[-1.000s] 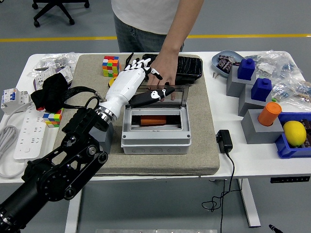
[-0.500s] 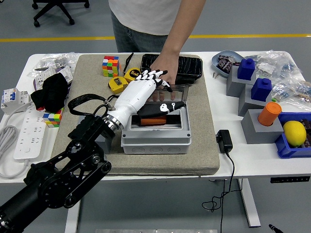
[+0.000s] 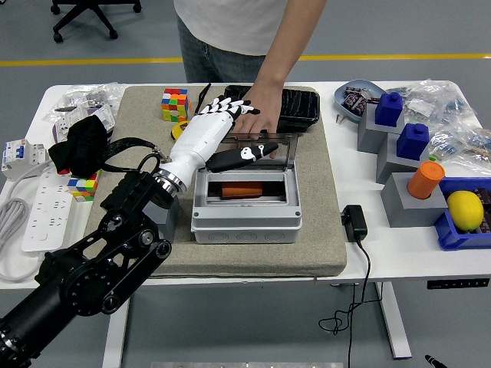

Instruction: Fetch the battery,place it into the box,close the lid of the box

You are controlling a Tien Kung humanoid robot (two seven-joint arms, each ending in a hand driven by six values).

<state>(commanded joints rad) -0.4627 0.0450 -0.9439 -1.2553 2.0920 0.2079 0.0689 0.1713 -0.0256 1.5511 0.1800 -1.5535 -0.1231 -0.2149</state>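
Head view. Vs 0.5 s ago: left hand (image 3: 224,123) has lifted up and back from over the box (image 3: 245,201) opening to the lid's (image 3: 265,146) upper-left edge; interior now exposed again. Lid upright/open, transparent, hinged at far side. Hand's fingers spread, gripping nothing; thumb lies across lid's left part. Battery (image 3: 242,188): orange block, 1 pc, lying inside box, just below and right of hand, not touching it. Person's hand (image 3: 253,121) at far side rests on lid top, touching robot fingertips. Right arm not seen. Count: 1 box, 1 lid, 2 Rubik's cubes (image 3: 174,103), 1 lemon (image 3: 465,210). Box sits on grey mat (image 3: 322,230) on counter (image 3: 399,253).
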